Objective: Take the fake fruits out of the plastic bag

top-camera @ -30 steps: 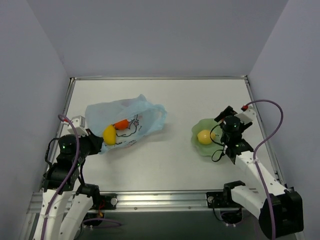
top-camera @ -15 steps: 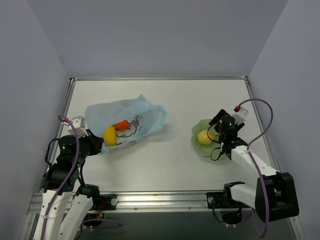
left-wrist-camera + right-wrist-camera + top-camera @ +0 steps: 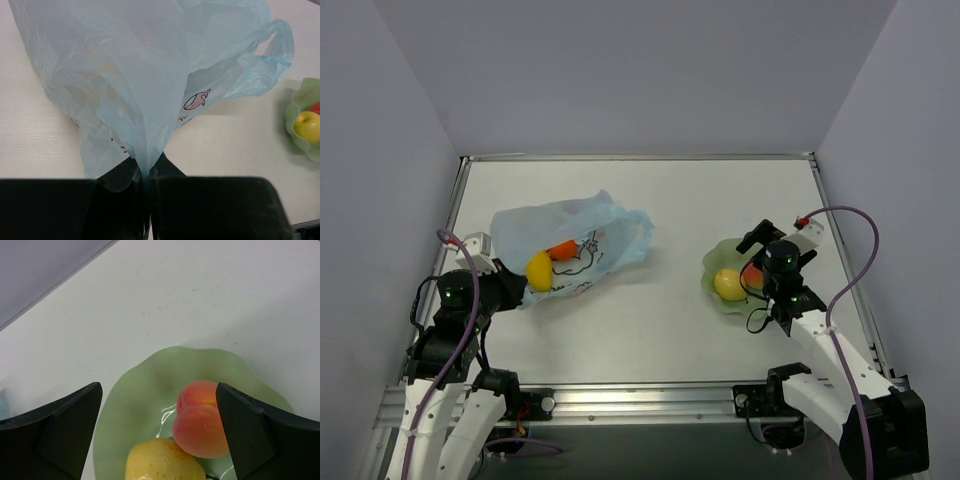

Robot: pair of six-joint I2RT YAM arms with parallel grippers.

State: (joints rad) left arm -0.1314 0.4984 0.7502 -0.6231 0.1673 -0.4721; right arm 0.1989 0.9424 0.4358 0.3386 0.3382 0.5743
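Left fingers [image 3: 134,200] pinch the limp bag [image 3: 150,75], right fingers [image 3: 250,435] gape empty; the bagged lemon [image 3: 539,270], probably light and slick, wants gripping across its middle.

Spread fingers [image 3: 60,425] frame a green dish [image 3: 140,390] holding a red-orange fruit [image 3: 200,417] touching a yellow fruit [image 3: 162,460]

Plain lavender-grey walls [image 3: 640,70] enclose a white table [image 3: 700,200] on three sides.
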